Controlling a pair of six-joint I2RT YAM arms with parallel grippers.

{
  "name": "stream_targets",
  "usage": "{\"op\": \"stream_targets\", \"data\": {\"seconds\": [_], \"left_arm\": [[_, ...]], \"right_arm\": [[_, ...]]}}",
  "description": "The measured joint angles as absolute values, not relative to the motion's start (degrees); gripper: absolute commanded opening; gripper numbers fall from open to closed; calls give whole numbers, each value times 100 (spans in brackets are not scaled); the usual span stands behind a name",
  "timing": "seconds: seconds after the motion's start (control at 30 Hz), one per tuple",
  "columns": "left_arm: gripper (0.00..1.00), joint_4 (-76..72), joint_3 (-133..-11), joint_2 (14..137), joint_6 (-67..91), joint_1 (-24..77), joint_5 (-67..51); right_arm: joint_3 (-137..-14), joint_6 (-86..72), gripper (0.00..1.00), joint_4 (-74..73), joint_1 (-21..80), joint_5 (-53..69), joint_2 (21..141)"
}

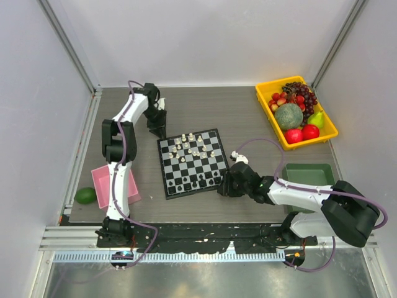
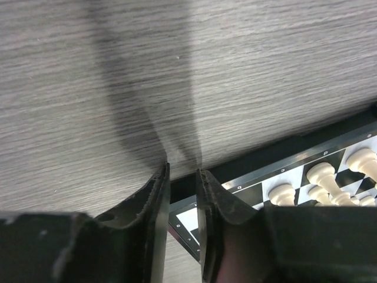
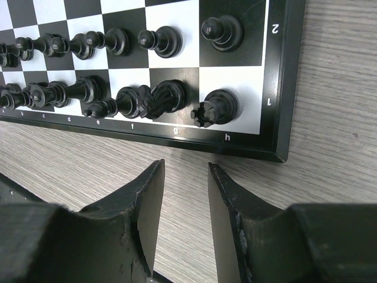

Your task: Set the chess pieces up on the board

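Two ranks of black pieces [image 3: 118, 97] stand along the near edge of the board [image 1: 195, 166], just beyond the right gripper [image 3: 185, 168], its jaws slightly parted and empty, while scattered white pieces [image 1: 191, 144] lie just right of the farther left gripper [image 2: 182, 171], likewise narrowly parted at the far-left corner.

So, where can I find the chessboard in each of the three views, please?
Top external: the board lies in the centre, between the two arms.
Left wrist: only one corner of the board shows, at the lower right, with white pieces on it.
Right wrist: the board fills the top, with black pieces on it.
Shared landmark: the grey wood-grain table beside the board.
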State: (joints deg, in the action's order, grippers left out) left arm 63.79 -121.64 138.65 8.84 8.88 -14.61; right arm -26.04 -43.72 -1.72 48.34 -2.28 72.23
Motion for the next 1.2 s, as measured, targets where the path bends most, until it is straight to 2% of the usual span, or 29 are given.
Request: {"op": "stream_targets", "data": {"seconds": [0.1,0.3,0.73,1.2], "left_arm": [[20,6368,-12068,13858,919,888,-1474],[13,6215,-11649,13659,985,878,-1664],[12,5461,-10101,12772,1151,871,-1935],[11,4182,-8099,11620,1581,919,-2062]], "right_arm": [[-2606,-4370,41,-132,4825,-228,7242],[-2606,-4372,41,-99,4803,-255,7266],[-2545,-4379,39,43,4528,-340,7264],[-2576,-4130,39,-239,3765,-429,7155]]}}
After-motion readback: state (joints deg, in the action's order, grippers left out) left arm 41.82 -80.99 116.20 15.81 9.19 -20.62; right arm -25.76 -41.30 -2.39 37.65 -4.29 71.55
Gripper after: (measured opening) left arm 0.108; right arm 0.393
